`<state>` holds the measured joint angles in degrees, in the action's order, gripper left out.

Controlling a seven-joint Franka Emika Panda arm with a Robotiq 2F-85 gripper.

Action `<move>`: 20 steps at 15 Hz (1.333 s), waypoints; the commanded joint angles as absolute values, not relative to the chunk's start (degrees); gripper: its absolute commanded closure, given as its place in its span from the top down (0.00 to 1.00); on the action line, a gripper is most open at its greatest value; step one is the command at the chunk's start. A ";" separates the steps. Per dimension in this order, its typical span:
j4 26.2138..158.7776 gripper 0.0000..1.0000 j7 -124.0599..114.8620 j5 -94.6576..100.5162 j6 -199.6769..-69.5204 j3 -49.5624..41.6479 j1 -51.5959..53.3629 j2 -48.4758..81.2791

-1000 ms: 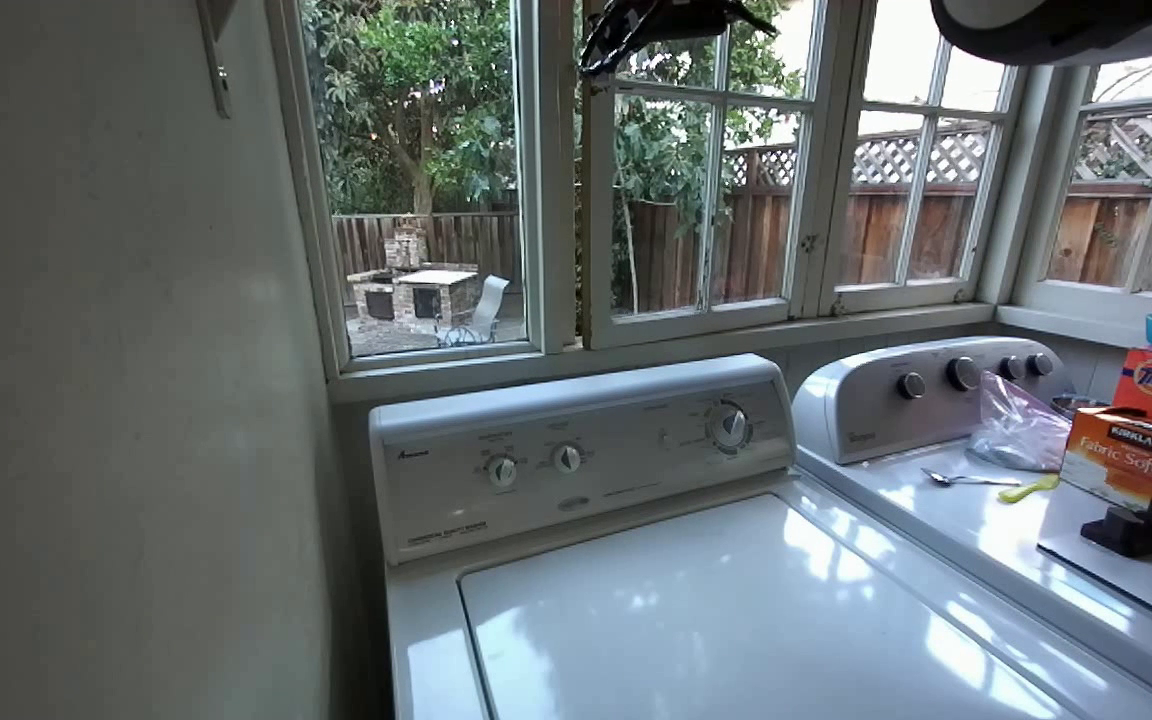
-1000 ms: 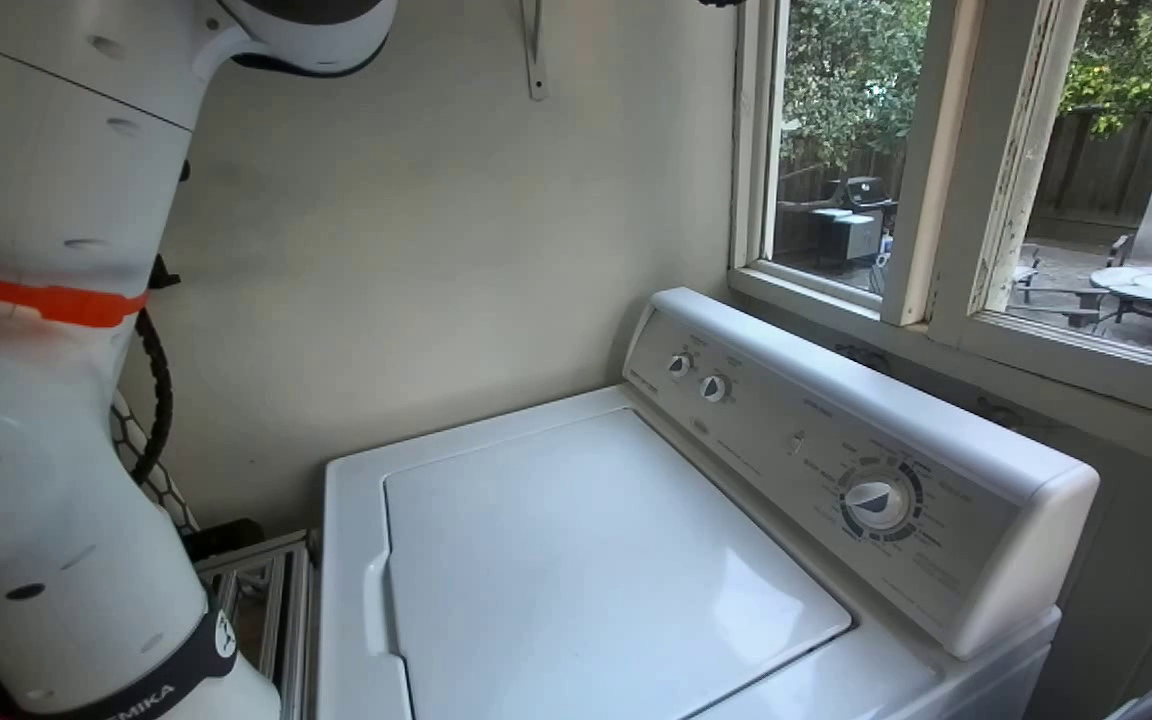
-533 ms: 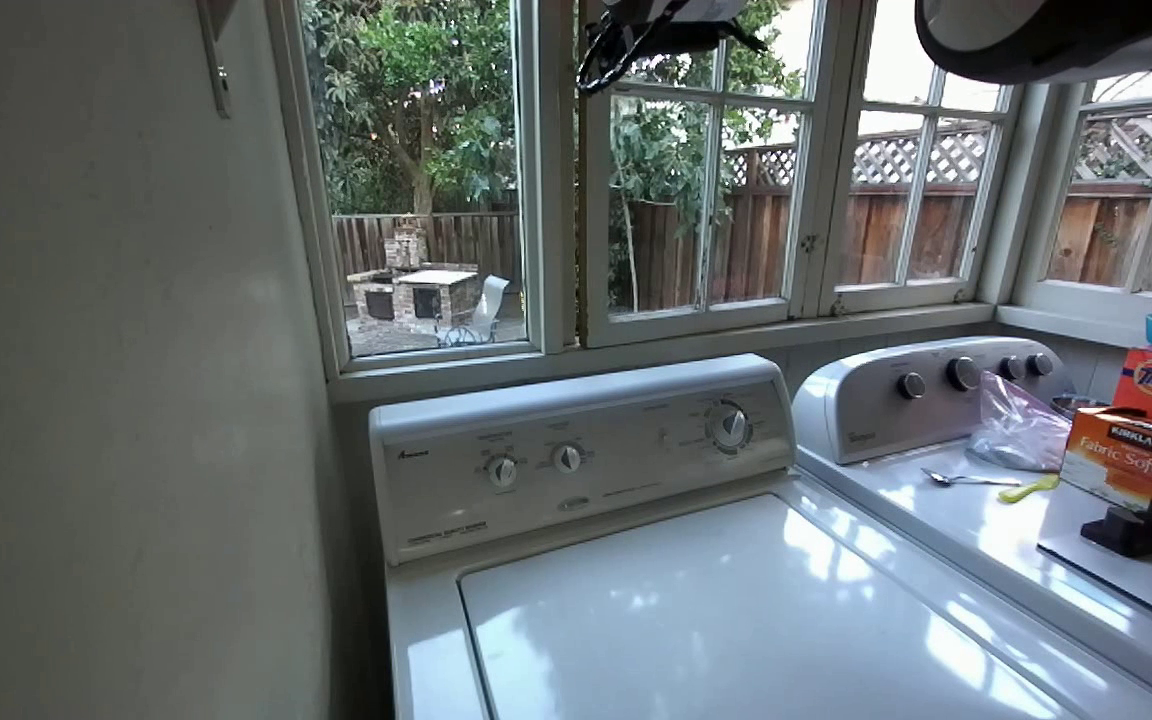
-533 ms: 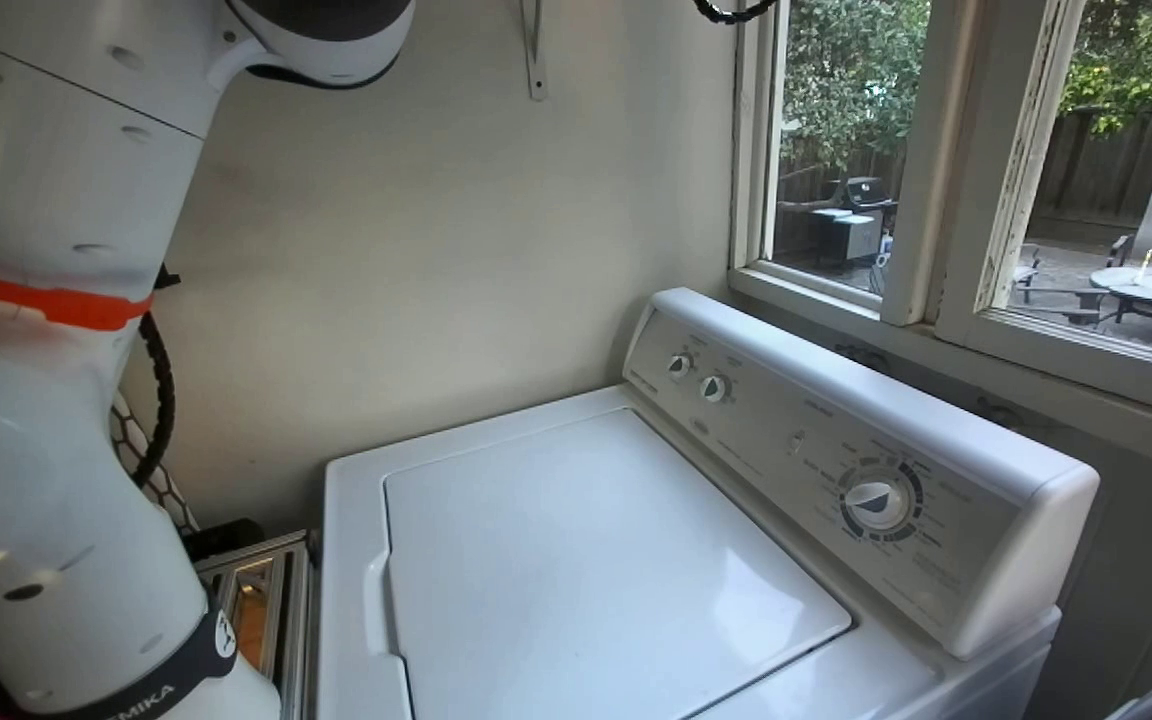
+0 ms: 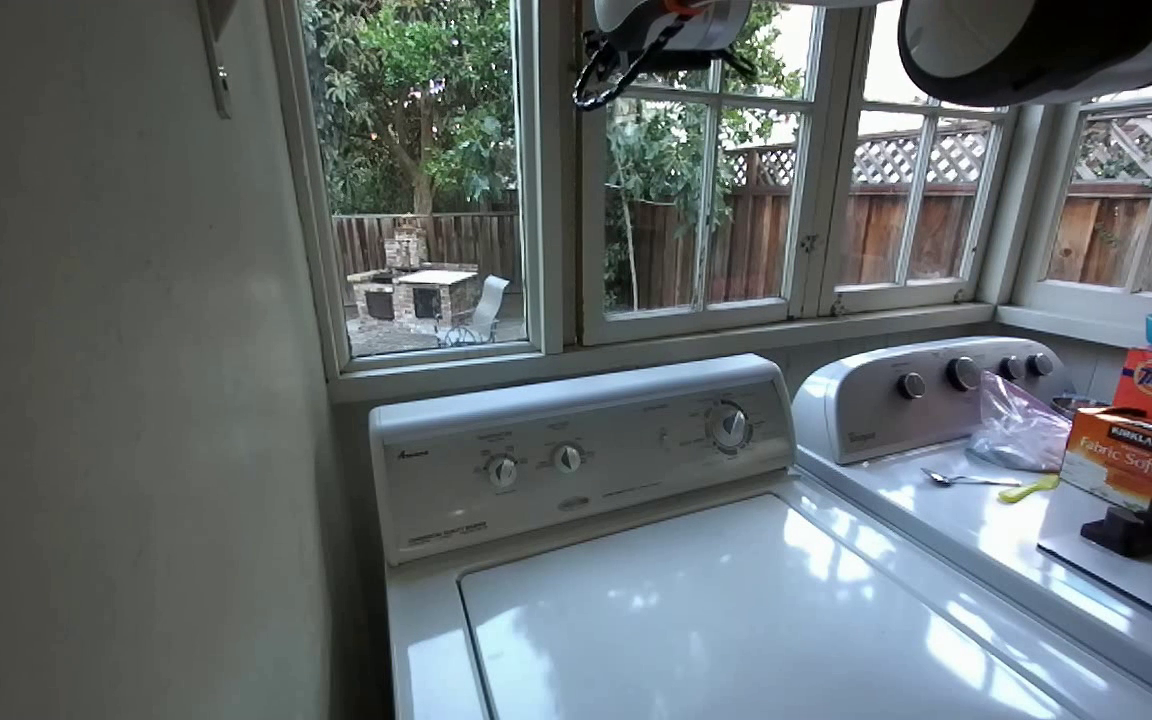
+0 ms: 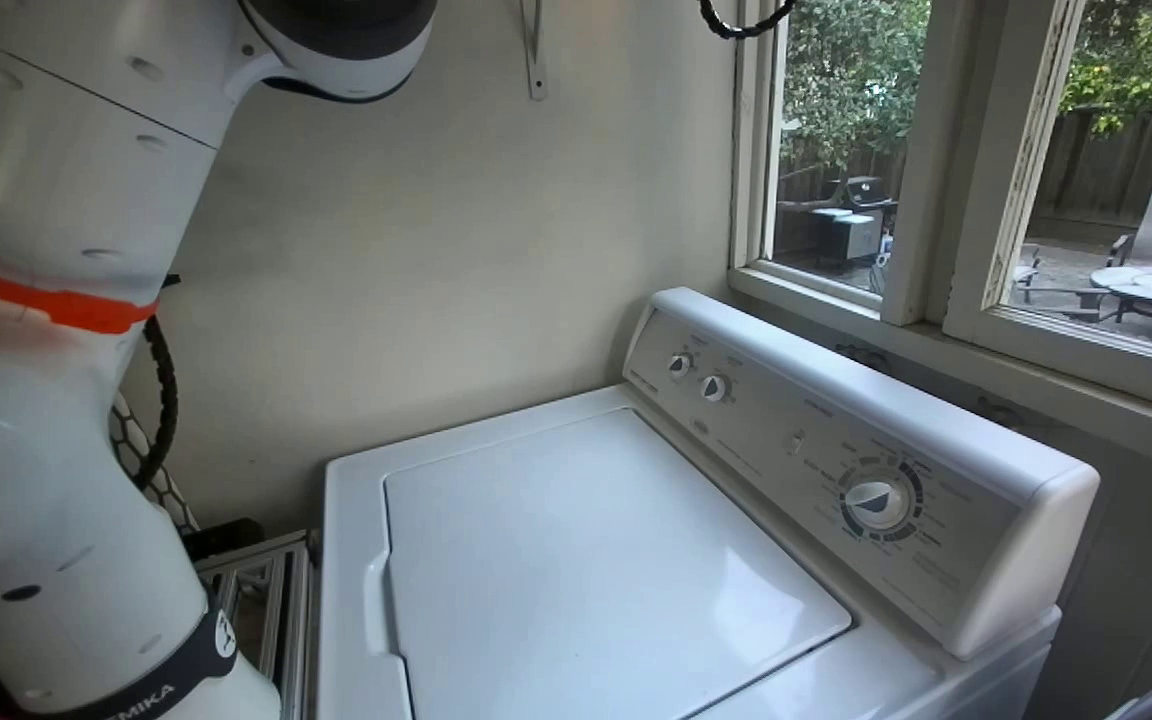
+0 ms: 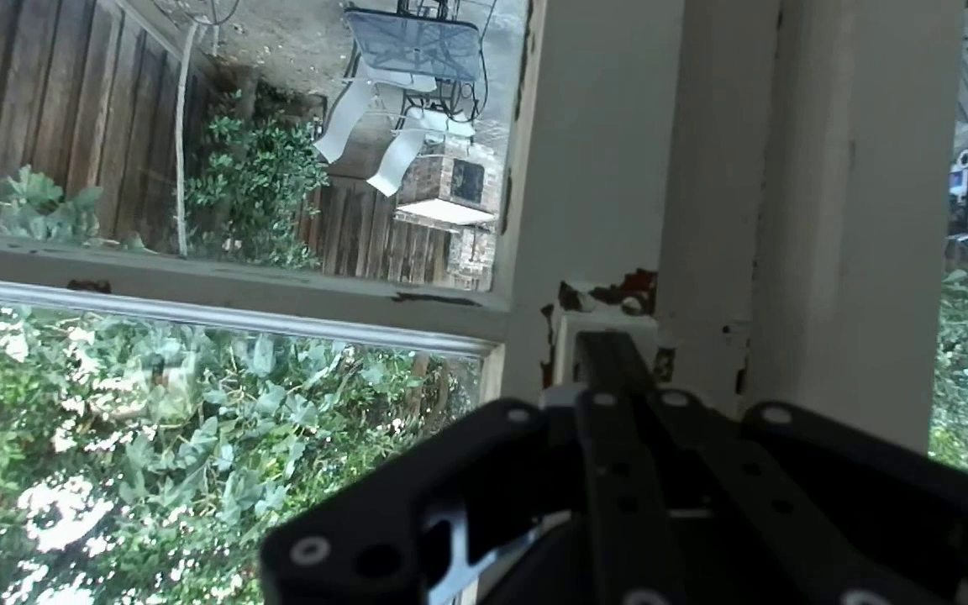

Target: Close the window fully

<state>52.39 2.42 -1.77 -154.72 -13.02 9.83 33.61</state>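
The window is a white-painted hinged sash (image 5: 696, 322) with divided panes, and fence and shrubs show through it. It also shows at the right in an exterior view (image 6: 996, 200). Its peeling stile fills the middle of the wrist view (image 7: 610, 126), upside down. The sash edge lies close beside the fixed post (image 7: 854, 168); I cannot tell whether it is fully seated. My gripper (image 7: 610, 344) is shut with nothing between its fingers. Its tips are at a white plate (image 7: 606, 323) on the stile; contact is unclear. The fingertips are out of one exterior view.
A white washer (image 5: 636, 620) stands below the window, its control panel (image 6: 876, 440) under the sill. A second machine (image 5: 866, 410) holds a Fabric Softener box (image 5: 1136, 460), a plastic bag (image 5: 1021, 430) and a spoon. A plain wall (image 6: 456, 250) stands beside the washer.
The sash has swung in towards the fixed post, and the gap at its edge has narrowed. My arm has moved a little lower and towards the window.
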 commanded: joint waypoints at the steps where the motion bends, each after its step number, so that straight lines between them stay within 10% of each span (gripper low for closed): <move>1: 49.91 0.00 2.36 -3.57 -157.34 -12.01 8.52 36.25; 20: 38.44 0.00 -1.58 -5.01 -159.41 -12.12 7.20 46.26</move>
